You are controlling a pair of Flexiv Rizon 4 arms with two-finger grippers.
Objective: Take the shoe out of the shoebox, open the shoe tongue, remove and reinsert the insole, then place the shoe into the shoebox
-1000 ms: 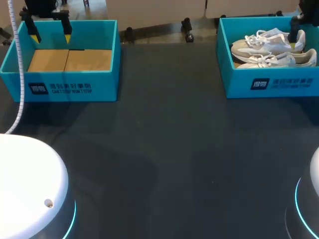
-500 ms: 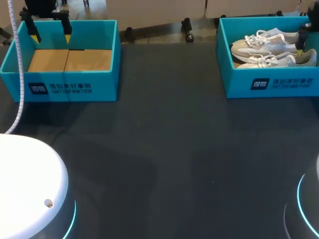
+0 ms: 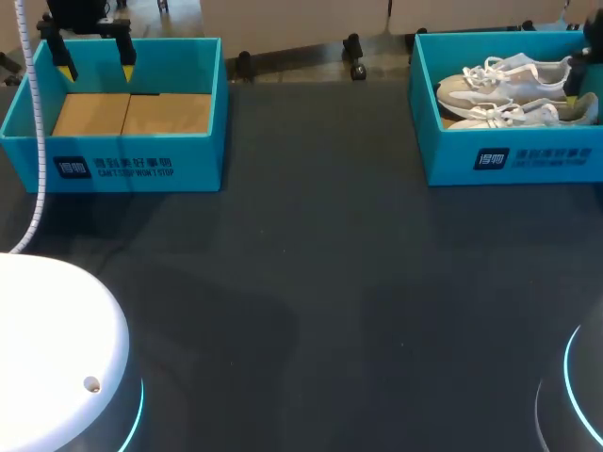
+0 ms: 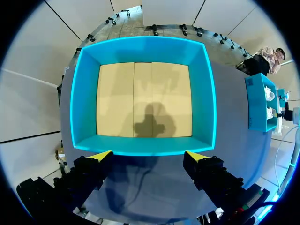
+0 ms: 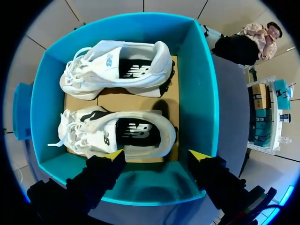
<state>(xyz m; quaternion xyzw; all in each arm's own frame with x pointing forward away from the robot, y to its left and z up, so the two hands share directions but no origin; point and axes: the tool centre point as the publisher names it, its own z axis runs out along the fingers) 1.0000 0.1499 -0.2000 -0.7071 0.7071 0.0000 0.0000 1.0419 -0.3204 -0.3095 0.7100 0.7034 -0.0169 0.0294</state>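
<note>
Shoebox (image 5: pixel 199 84) with two white shoes inside, under the spread right gripper (image 5: pixel 157 155).
Its yellow tips stand wide apart over the box's near wall; just ahead the nearer shoe (image 5: pixel 119 133) sits upright, the farther shoe (image 5: pixel 122 65) beyond it, toes the same way. Across the dark table (image 3: pixel 311 282), the left gripper (image 4: pixel 149 154) hangs equally parted over the other box (image 4: pixel 145 49), cardboard floor showing.

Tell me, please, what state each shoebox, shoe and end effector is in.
left shoebox, open, empty.
right shoebox, open, holding both shoes.
far shoe, laced, insole in, inside the box.
near shoe, laced, insole in, inside the box.
left end effector, open, holding nothing.
right end effector, open, holding nothing.
</note>
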